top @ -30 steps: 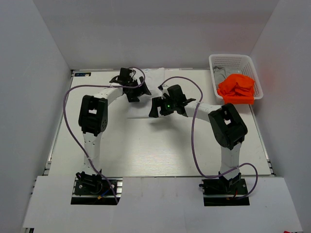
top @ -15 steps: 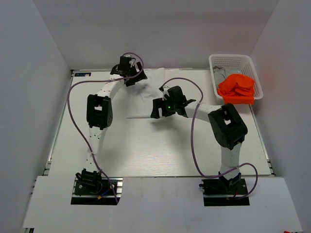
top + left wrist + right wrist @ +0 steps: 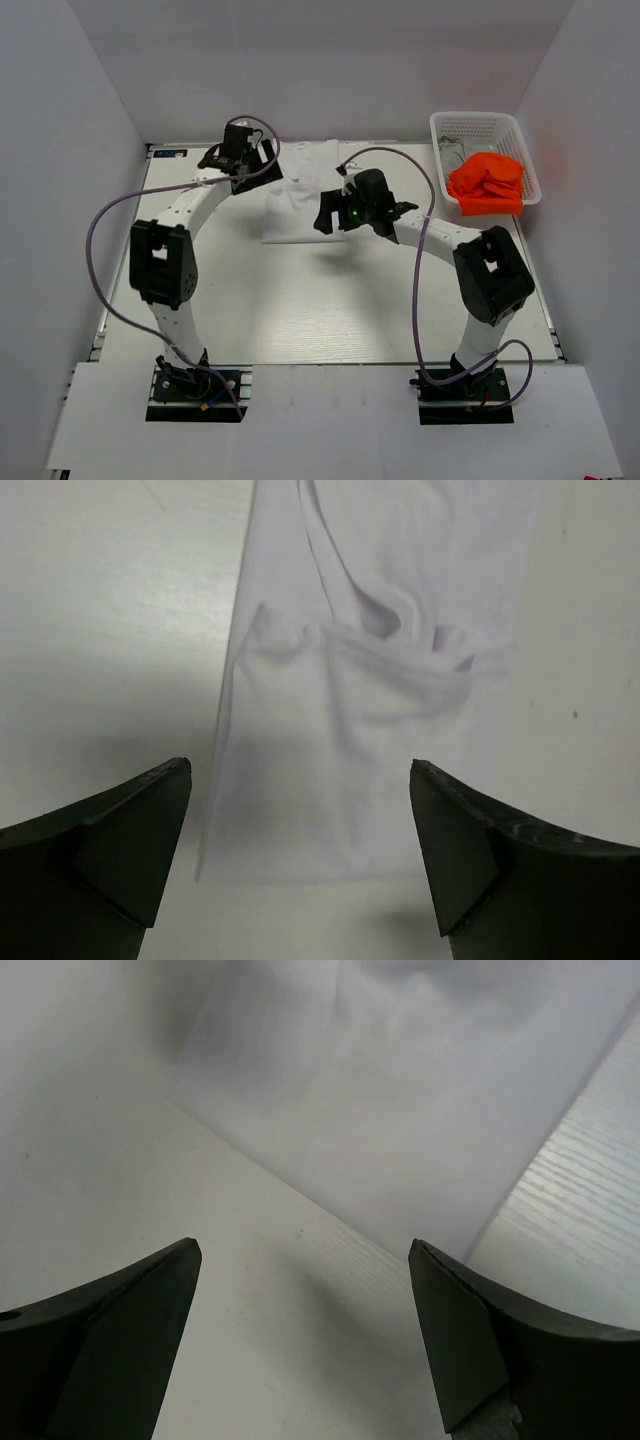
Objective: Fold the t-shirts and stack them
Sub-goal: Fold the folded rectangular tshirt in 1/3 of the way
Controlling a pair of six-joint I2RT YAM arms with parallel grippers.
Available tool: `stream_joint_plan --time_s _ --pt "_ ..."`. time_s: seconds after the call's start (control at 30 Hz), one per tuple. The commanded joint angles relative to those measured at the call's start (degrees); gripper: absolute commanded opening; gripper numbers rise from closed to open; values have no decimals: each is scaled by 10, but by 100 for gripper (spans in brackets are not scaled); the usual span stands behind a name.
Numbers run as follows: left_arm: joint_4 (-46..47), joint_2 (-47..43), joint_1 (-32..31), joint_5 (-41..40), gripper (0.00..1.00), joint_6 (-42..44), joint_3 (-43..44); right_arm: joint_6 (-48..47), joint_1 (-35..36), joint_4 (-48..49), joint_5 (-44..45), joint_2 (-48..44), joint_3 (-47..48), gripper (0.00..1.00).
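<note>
A plain white t-shirt (image 3: pixel 298 195), folded into a long strip, lies flat on the table at the back middle. It fills the left wrist view (image 3: pixel 380 680), with a rumpled fold in its middle. My left gripper (image 3: pixel 240 172) is open and empty, just left of the shirt, its jaws (image 3: pixel 300 830) hovering over the shirt's left edge. My right gripper (image 3: pixel 328 212) is open and empty at the shirt's right edge; its view shows a shirt corner (image 3: pixel 420 1090) ahead of the jaws (image 3: pixel 305 1300). The orange t-shirt (image 3: pixel 487 182) and the grey t-shirt (image 3: pixel 455 155) lie crumpled in the basket.
The white lattice basket (image 3: pixel 480 118) stands at the back right corner of the table (image 3: pixel 300 310). White walls enclose the table on the left, back and right. Purple cables loop from both arms over the table.
My left arm has swung left and back off the white shirt, uncovering it. My right gripper has shifted slightly back along the shirt's right edge.
</note>
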Motion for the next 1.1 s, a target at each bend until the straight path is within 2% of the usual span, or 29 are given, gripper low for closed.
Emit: stream_joint_plan --time_s 0.0,0.07,0.17,0.3,0.33,0.37,0.47,0.57,0.63,0.93,1.07 --pt "1 -91 -5 5 100 -3 -83 13 -6 -12 62 -33 -9 90" --pt "-22 -112 -5 -11 100 -27 -133 22 -7 -28 94 -32 -11 90" --pt "-30 -143 -5 -1 100 -47 -208 44 -13 -57 97 -27 -20 90" --pt "-12 -156 -5 25 100 -61 -282 67 -20 -59 61 -8 -24 90" --pt "4 -156 -5 34 99 -61 -303 66 -22 -58 51 6 -24 90" --pt "10 -156 -5 34 93 -61 -312 63 -21 -57 31 10 -17 90" --pt "16 -135 -5 34 80 -66 -317 48 -22 -44 -9 29 -15 90" --pt "37 -121 0 34 73 -66 -330 54 -22 -39 -11 47 -12 90" --pt "44 -107 6 47 65 -66 -331 55 -21 -40 -8 53 -11 89" --pt "61 -53 6 50 61 -66 -320 64 -22 -39 -21 92 -9 86" --pt "66 -41 6 55 41 -55 -309 60 -21 -20 -18 102 -4 80"
